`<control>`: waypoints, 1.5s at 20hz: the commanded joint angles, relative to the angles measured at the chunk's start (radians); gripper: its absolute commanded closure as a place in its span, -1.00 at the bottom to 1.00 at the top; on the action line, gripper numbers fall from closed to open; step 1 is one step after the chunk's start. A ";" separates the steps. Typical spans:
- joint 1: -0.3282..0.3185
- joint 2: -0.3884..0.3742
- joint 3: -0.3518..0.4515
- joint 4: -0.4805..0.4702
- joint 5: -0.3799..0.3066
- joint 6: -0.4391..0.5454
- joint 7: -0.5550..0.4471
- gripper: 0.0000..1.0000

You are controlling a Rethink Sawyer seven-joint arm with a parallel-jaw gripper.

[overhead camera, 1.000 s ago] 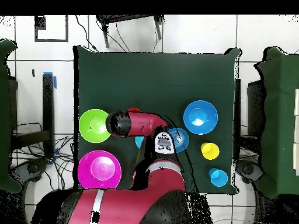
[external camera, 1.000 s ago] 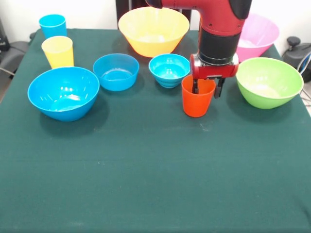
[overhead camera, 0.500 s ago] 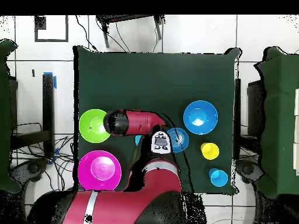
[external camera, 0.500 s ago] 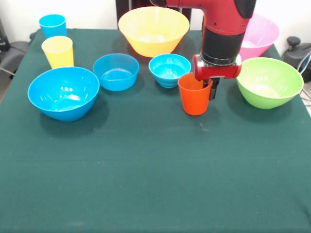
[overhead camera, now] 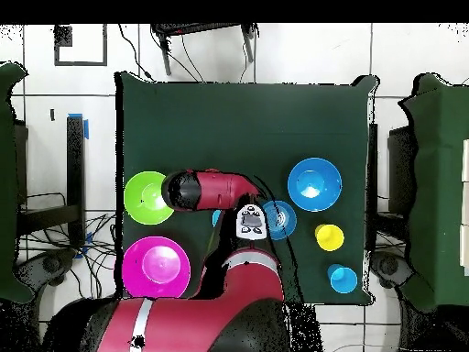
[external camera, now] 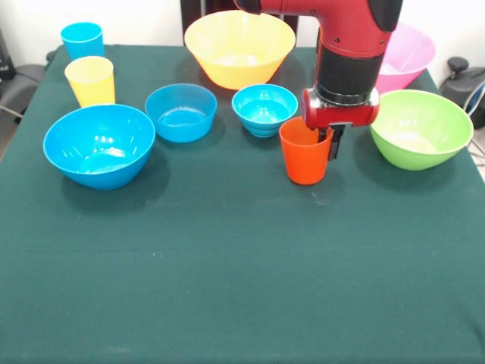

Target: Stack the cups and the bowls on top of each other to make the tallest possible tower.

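Nine pieces of plastic sit loose on the green table (external camera: 227, 273), none of them stacked, and I place each against the orange-red cup (external camera: 304, 160) as my landmark.

Biggest first: the yellow-orange bowl (external camera: 239, 47) stands behind that cup and to its left, at the far edge of the cloth. The pink bowl (external camera: 409, 51) is behind and to its right, partly hidden by the arm (external camera: 350, 45). The green bowl (external camera: 420, 127) sits just to the cup's right, apart from it. Well off to the left is the big blue bowl (external camera: 98, 144), then the shallower blue bowl (external camera: 181, 111) nearer in, and the small ridged blue bowl (external camera: 264, 108) just behind and left of the cup, close to it but not touching as far as I can see.

The cup itself stands upright on the cloth. The gripper (external camera: 324, 142) is pinched onto its right-hand rim, one finger (external camera: 334, 142) showing down the outside wall (the other I take to be inside, though I can only glimpse it).

The yellow cup (external camera: 90, 80) and the sky-blue cup (external camera: 82, 39) stand far to the left, the blue one behind the yellow.

From above, the arm (overhead camera: 215, 191) covers the cup completely; the green bowl (overhead camera: 147, 197) and pink bowl (overhead camera: 156, 266) show beside it.
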 commanded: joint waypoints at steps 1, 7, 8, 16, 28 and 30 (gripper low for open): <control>-0.012 0.056 0.066 -0.086 -0.015 -0.038 0.101 1.00; -0.026 0.100 0.069 -0.129 -0.021 -0.059 0.093 1.00; -0.028 0.107 0.070 -0.136 -0.021 -0.063 0.093 1.00; -0.027 0.205 0.066 -0.281 0.001 -0.010 0.088 1.00; -0.039 0.300 0.089 -0.461 -0.007 0.027 0.070 1.00; -0.050 0.307 0.102 -0.478 -0.008 0.045 0.062 1.00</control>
